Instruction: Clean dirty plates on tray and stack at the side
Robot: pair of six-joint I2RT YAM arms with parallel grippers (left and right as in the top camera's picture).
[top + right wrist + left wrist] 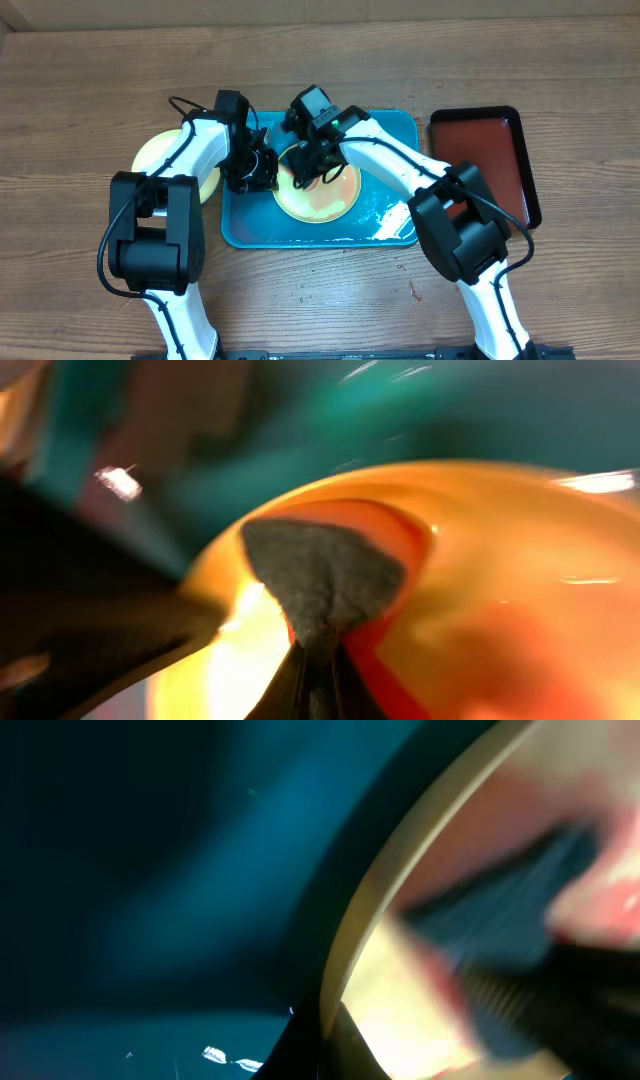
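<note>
Turquoise tray [385, 225] holds one plate [335, 200] — dark red tray [485, 160] beside.

1. The tray [240, 232] is bright blue-green, with a few small white shiny spots.
2. The plate [332, 202] on it is pale yellow with a soft pink-orange smear.
3. Up close, the sauce [388, 532] on that plate is red and orange.
4. The pad [320, 575] is dark grey with tiny speckles.
5. The second plate [155, 155] is plain pale yellow-green.
6. The small tray [480, 150] is dark red with a black rim.
7. The table [80, 80] is brown with wavy wood lines.
8. The arms [195, 150] are white with black parts.
</note>
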